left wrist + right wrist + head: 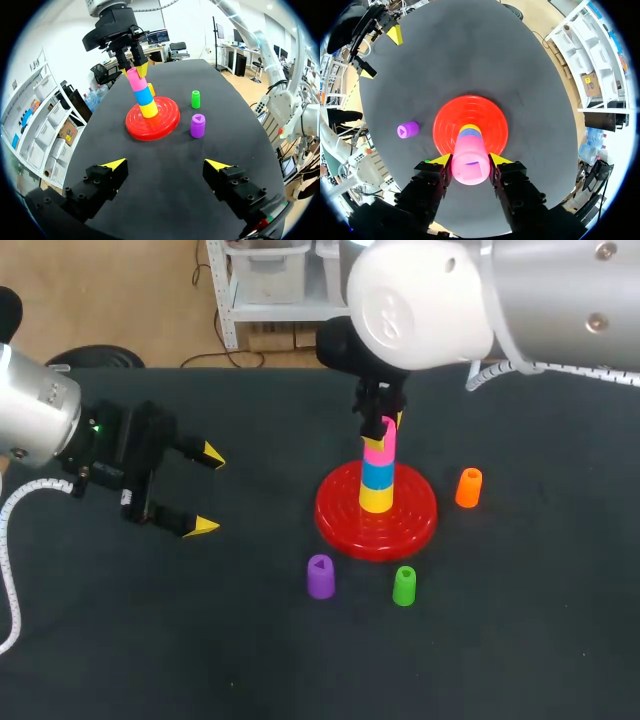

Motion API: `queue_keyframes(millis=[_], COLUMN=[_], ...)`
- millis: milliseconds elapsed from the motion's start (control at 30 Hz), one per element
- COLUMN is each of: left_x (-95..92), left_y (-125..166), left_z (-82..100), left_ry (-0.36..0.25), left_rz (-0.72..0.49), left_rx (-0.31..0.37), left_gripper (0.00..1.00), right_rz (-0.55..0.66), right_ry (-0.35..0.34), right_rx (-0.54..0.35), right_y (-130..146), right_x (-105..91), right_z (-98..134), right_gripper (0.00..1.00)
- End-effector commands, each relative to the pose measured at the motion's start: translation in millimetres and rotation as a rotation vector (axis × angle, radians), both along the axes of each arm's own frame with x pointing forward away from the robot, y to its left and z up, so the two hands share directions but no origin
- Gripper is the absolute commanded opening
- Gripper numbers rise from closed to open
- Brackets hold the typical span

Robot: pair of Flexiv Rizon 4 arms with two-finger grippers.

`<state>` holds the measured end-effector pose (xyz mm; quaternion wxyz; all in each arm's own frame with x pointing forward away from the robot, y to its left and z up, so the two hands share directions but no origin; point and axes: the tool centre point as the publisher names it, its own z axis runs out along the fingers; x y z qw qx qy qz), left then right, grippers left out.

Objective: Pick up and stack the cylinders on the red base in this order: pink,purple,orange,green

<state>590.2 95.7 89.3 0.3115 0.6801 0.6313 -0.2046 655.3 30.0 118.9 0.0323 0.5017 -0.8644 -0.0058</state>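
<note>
Dark and matte, the bench [520, 640] filled almost the whole head view. Slightly right of the frame's centre sat the round, ridged red base [345, 515]. On its middle stood a column of plastic pieces: a yellow cylinder [376, 499] at the bottom, a blue cylinder [377, 473] on it, and the pink cylinder [378, 446] on top, touching the blue one.

The right arm came in from the upper right corner. The right gripper [470, 162] pinched the pink cylinder, with one yellow-tipped finger pressed against each side, as the right wrist view showed from above.

Three loose pieces stood upright on the bench, each apart from the base. The orange cylinder [468, 488] stood just right of the base. The purple cylinder [320, 577] stood below its lower left rim. The green cylinder [404, 586] stood below its lower right rim, near the purple one.

At the left of the frame the left gripper [207, 491] hung over the bench, well apart from the base. Its fingers were spread wide and pointed toward the column.
</note>
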Motion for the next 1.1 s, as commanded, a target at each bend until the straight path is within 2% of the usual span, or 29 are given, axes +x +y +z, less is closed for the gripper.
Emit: queue_keyframes(millis=[33,333,367,400,800,1000,1100], left_x=[0.9,0.9,0.9,0.9,0.9,0.9,0.9], left_y=[0.6,0.6,0.6,0.6,0.6,0.6,0.6], left_z=[-1.0,-1.0,-1.0,-1.0,-1.0,-1.0,-1.0], left_ry=[-0.001,-0.001,-0.001,-0.001,-0.001,-0.001,-0.001], left_rz=[-0.002,-0.002,-0.002,-0.002,-0.002,-0.002,-0.002], left_rx=[-0.002,-0.002,-0.002,-0.002,-0.002,-0.002,-0.002], left_gripper=[1.00,1.00,1.00,1.00,1.00,1.00,1.00], right_rz=[-0.001,-0.019,-0.024,-0.029,-0.063,-0.069,-0.047], right_ry=[0.005,-0.005,-0.011,-0.018,-0.100,-0.179,-0.213], right_rx=[-0.002,0.006,0.008,0.011,0.020,0.046,0.063], right_y=[-0.3,-2.3,-2.6,-2.9,-9.6,-12.1,-6.0], right_x=[2.7,2.4,2.4,2.2,0.3,-7.3,-19.2], right_z=[-10.0,-7.6,-6.7,-5.5,12.6,39.2,52.2], right_gripper=[0.00,0.00,0.82,1.00,1.00,1.00,1.00])
